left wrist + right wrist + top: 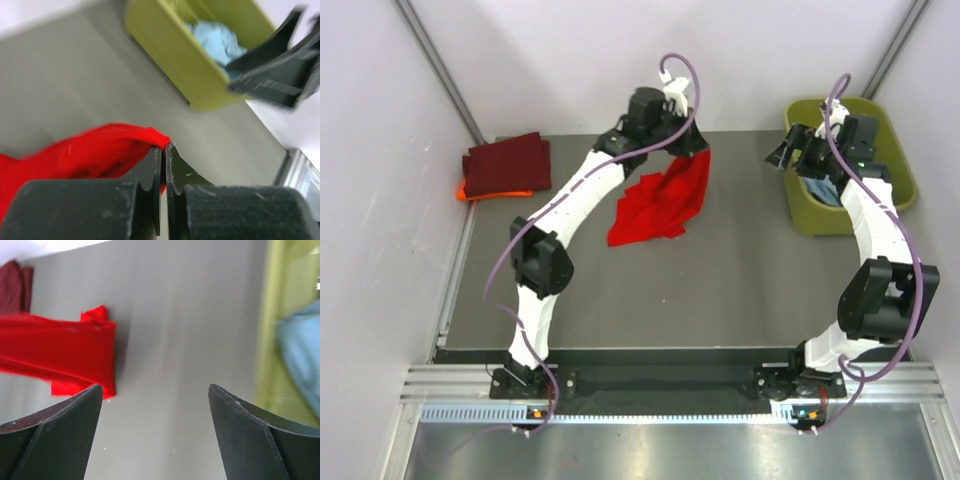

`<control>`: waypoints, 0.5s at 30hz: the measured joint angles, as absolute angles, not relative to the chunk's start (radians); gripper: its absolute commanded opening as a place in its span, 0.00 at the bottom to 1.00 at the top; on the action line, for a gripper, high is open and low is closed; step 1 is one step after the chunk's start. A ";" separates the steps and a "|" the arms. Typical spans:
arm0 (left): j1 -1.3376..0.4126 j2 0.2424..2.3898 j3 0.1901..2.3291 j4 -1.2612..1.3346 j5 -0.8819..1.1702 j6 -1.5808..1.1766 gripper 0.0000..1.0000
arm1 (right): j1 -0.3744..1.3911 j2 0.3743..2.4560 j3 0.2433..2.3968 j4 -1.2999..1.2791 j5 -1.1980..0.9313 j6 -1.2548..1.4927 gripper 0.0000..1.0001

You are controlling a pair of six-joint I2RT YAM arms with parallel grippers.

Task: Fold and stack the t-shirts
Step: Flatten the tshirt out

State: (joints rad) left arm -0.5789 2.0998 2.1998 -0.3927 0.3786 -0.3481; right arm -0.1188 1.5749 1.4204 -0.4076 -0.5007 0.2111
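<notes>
My left gripper [691, 146] is shut on an edge of the bright red t-shirt [663, 202] and holds it up at the back of the table, with the rest draped onto the surface. In the left wrist view the jaws [164, 146] pinch the red cloth [90, 155]. The dark maroon shirt [508, 162] lies folded on the orange one [470, 192] at the back left. The light blue shirt [823, 190] lies crumpled in the tub. My right gripper [788, 155] is open and empty beside the tub's left rim; its wrist view [155, 387] shows the red shirt [55, 352] to the left.
The olive-green tub [900, 180] stands at the back right, also in the left wrist view [175, 55] and at the right of the right wrist view [265, 340]. White walls enclose the grey table [720, 290] on three sides.
</notes>
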 measured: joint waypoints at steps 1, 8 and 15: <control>-0.590 2.128 2.197 -0.387 0.387 -0.367 0.00 | -0.132 1.571 1.420 -0.407 -0.496 0.213 0.87; -0.657 2.226 2.197 -0.328 0.419 -0.445 0.07 | -0.165 1.550 1.420 -0.405 -0.490 0.231 0.87; -0.736 2.283 2.197 -0.274 0.474 -0.489 0.19 | -0.189 1.522 1.412 -0.400 -0.486 0.240 0.86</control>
